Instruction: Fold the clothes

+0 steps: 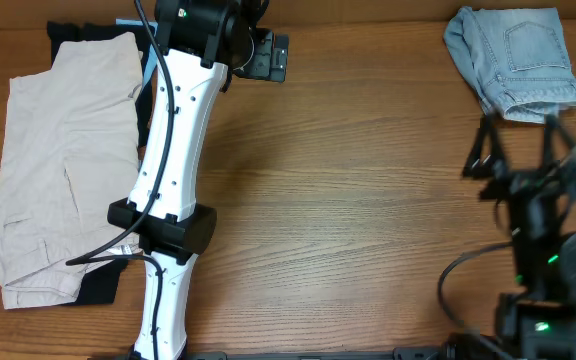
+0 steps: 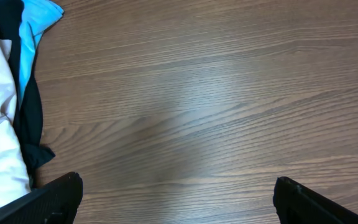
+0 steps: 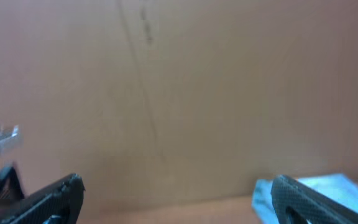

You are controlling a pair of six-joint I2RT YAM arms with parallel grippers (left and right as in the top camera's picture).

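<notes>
The light-blue denim shorts point(image 1: 515, 60) lie folded into a small bundle at the far right of the table; a corner shows in the right wrist view point(image 3: 328, 190). My right gripper point(image 1: 518, 150) is open and empty, raised just in front of the denim, tilted toward the back wall. My left gripper point(image 1: 268, 55) is open and empty above bare wood at the far middle-left. Beige cargo shorts point(image 1: 63, 160) lie spread at the left over black point(image 1: 98, 285) and bright-blue garments point(image 2: 36, 25).
The wooden table point(image 1: 348, 200) runs between the two piles. A plain brown wall point(image 3: 197, 93) fills the right wrist view. The left arm's white body point(image 1: 173, 180) stretches over the table beside the beige shorts.
</notes>
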